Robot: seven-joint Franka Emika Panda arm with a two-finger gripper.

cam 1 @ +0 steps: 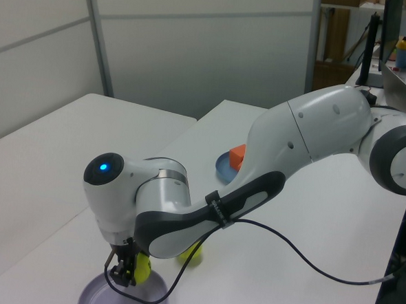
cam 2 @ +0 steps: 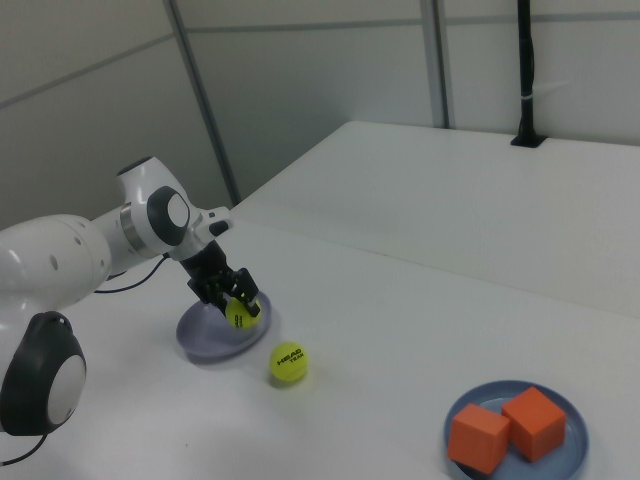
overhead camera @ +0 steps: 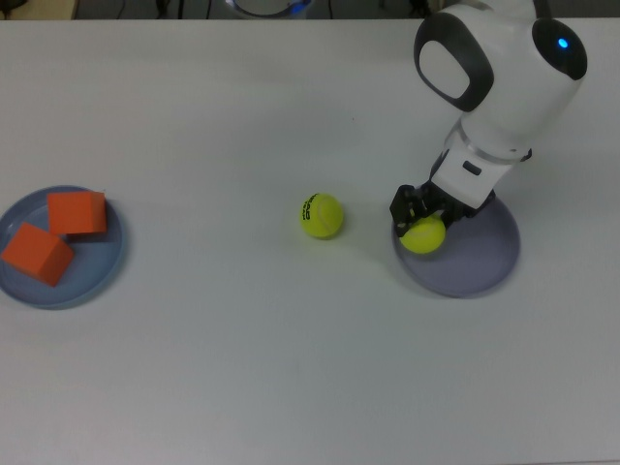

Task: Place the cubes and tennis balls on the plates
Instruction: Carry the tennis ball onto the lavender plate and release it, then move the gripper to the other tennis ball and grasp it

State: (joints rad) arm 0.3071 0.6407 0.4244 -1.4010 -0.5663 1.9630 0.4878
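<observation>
My gripper (overhead camera: 423, 228) (cam 1: 128, 271) (cam 2: 232, 305) is shut on a tennis ball (overhead camera: 424, 235) (cam 1: 141, 268) (cam 2: 241, 312) and holds it just above the left rim of the lavender plate (overhead camera: 475, 257) (cam 1: 97, 301) (cam 2: 205, 340) in the top view. A second tennis ball (overhead camera: 321, 215) (cam 1: 192, 253) (cam 2: 288, 362), with black lettering, rests on the table to the top view's left of that plate. Two orange cubes (overhead camera: 77, 212) (overhead camera: 36, 253) (cam 2: 534, 421) (cam 2: 478, 437) lie side by side on the light blue plate (overhead camera: 97, 266) (cam 2: 570, 455) at the top view's far left.
The white table (overhead camera: 242, 368) runs wide between the two plates. My arm's black cable (cam 1: 300, 249) trails across the table in the left view. A black post (cam 2: 527, 70) stands at the table's far edge in the right view.
</observation>
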